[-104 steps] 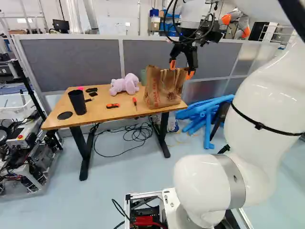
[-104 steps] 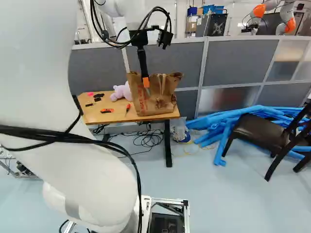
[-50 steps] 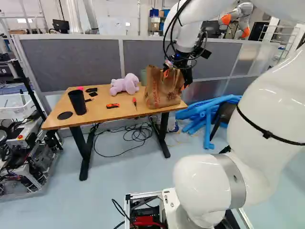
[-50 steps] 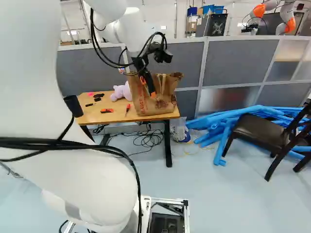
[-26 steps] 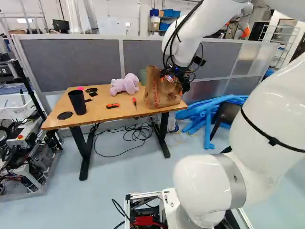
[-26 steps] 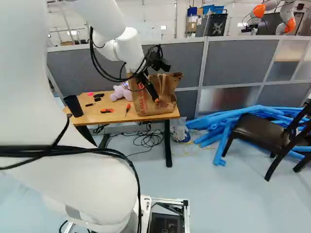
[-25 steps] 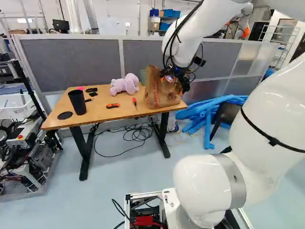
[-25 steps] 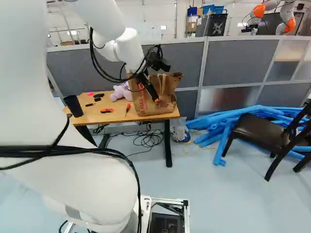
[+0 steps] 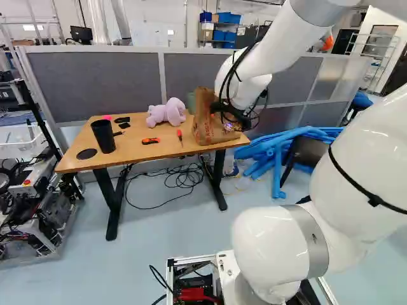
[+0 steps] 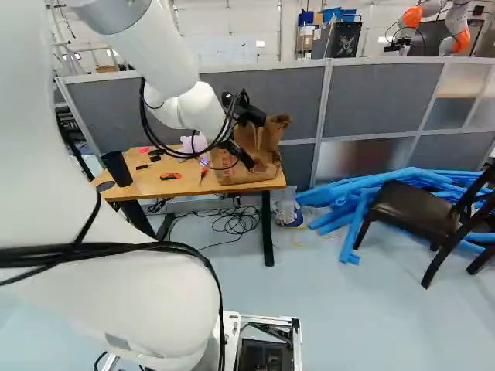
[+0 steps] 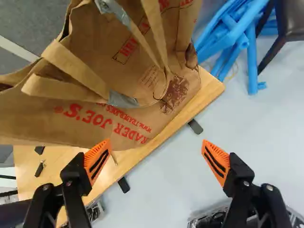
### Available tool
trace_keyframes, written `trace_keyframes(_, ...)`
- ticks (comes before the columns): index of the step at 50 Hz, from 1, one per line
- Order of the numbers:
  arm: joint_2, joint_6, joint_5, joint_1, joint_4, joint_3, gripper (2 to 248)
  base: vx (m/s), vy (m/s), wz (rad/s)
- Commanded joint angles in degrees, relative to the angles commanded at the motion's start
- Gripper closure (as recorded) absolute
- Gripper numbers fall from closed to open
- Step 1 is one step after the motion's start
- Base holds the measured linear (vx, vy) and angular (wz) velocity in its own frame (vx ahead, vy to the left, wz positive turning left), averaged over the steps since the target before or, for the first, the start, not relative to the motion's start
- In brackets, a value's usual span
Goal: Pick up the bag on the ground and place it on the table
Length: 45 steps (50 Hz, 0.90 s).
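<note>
My gripper (image 10: 238,151) is low at the near side of the brown paper bag (image 10: 267,147), its fingertips hard to see in the base views. The bag (image 9: 203,124) stands upright on the right end of the wooden table (image 9: 137,154). In the wrist view my gripper (image 11: 156,148) is open, nothing between its orange pads. The bag (image 11: 156,102) lies ahead of it, printed side showing, with one finger close to the bag's lower edge; whether they touch I cannot tell. Its paper handles (image 11: 76,71) hang loose, outside the fingers.
On the table are a purple plush toy (image 9: 166,112), a black cup (image 9: 103,136), an orange-and-black tool (image 9: 151,140) and a screwdriver. Blue foam tubes (image 10: 352,205) and a dark chair (image 10: 410,212) are to the right. A grey partition (image 9: 95,86) stands behind. Another robot (image 10: 456,31) is beyond.
The arm has tilted and lowered, bringing the gripper from above the bag's handles down to its near side. The bag still stands in the same place on the table, and the base has not moved.
</note>
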Motion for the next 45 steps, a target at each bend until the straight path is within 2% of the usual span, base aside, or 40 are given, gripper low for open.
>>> trace_keyframes(22, 2.3, -9.62, 16.43, 0.68, -0.02, 9.8, 3, 0.0, 0.0, 0.0)
trace_keyframes(45, 4.22, -17.65, 30.14, 1.25, -0.03, 17.97, 3, 0.0, 0.0, 0.0)
